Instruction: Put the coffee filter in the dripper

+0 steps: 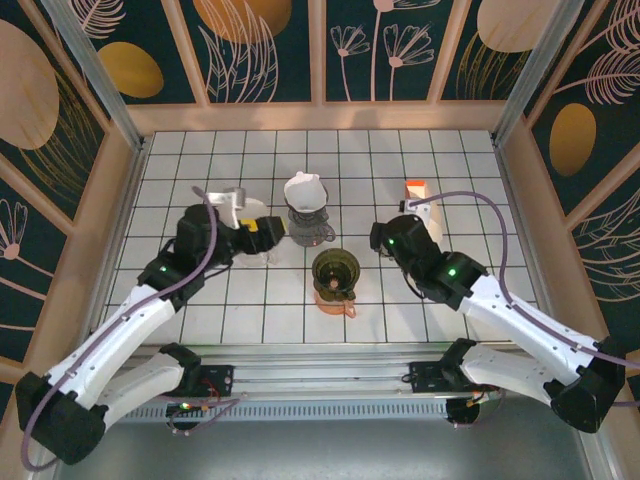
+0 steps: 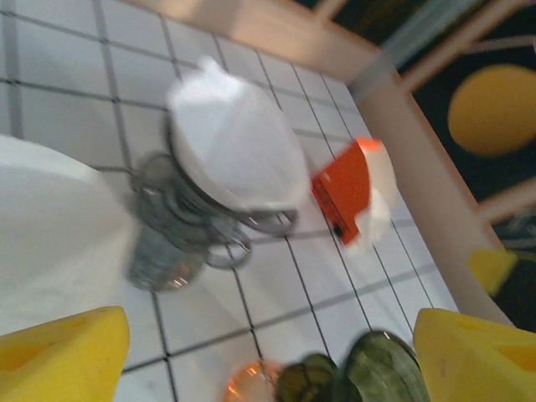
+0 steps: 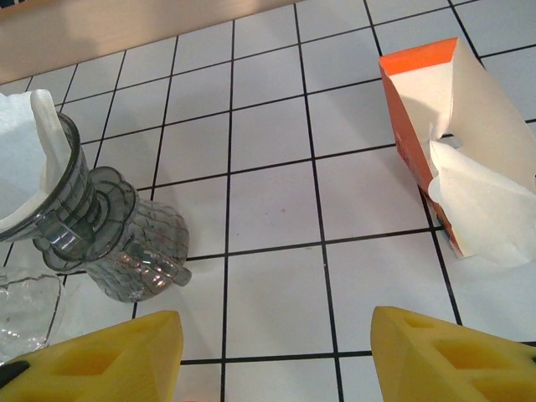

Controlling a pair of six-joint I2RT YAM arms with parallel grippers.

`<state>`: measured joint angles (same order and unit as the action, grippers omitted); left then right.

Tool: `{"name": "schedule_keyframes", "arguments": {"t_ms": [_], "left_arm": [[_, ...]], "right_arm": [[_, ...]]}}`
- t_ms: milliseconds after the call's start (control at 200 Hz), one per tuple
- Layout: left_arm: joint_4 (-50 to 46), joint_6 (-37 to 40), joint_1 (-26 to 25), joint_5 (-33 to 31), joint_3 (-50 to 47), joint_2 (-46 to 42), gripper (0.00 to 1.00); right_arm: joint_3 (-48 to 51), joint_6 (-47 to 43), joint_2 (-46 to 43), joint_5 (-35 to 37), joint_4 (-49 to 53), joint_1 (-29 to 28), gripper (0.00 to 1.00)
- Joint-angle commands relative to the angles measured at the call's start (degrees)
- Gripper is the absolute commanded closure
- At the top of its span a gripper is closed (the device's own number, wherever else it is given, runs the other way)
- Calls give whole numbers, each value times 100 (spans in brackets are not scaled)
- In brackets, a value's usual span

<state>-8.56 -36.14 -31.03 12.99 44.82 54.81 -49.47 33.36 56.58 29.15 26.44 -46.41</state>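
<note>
A white paper coffee filter [image 1: 303,188] sits in the mouth of a smoky grey glass dripper [image 1: 308,222] at the middle of the tiled table. Its edge stands above the rim. The left wrist view shows the filter [image 2: 234,142] in the dripper [image 2: 180,226], blurred. The right wrist view has the filter [image 3: 21,159] and the dripper [image 3: 117,243] at its left edge. My left gripper [image 1: 268,233] [image 2: 268,360] hangs just left of the dripper, yellow fingers wide apart, open, nothing between them. My right gripper [image 1: 388,238] [image 3: 276,352] is open over bare tile to the dripper's right.
A green dripper on an orange base [image 1: 335,275] [image 2: 368,373] stands in front of the grey one. An orange box of filters [image 1: 413,190] [image 3: 419,142] [image 2: 347,188] lies at the back right. A white cone-shaped thing [image 1: 230,205] [image 2: 50,243] sits beside my left gripper. Wooden rails border the tiles.
</note>
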Motion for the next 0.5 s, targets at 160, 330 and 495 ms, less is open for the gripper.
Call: {"name": "schedule_keyframes", "arguments": {"t_ms": [160, 330, 495], "left_arm": [[-112, 180, -1083, -4, 384, 790, 16], [-110, 66, -1408, -8, 395, 1242, 15], [-7, 4, -1597, 176, 588, 1605, 16]], "right_arm": [[277, -58, -66, -241, -582, 150, 37], [502, -67, -231, -331, -756, 176, 36], [725, -80, -472, -347, -806, 220, 36]]}}
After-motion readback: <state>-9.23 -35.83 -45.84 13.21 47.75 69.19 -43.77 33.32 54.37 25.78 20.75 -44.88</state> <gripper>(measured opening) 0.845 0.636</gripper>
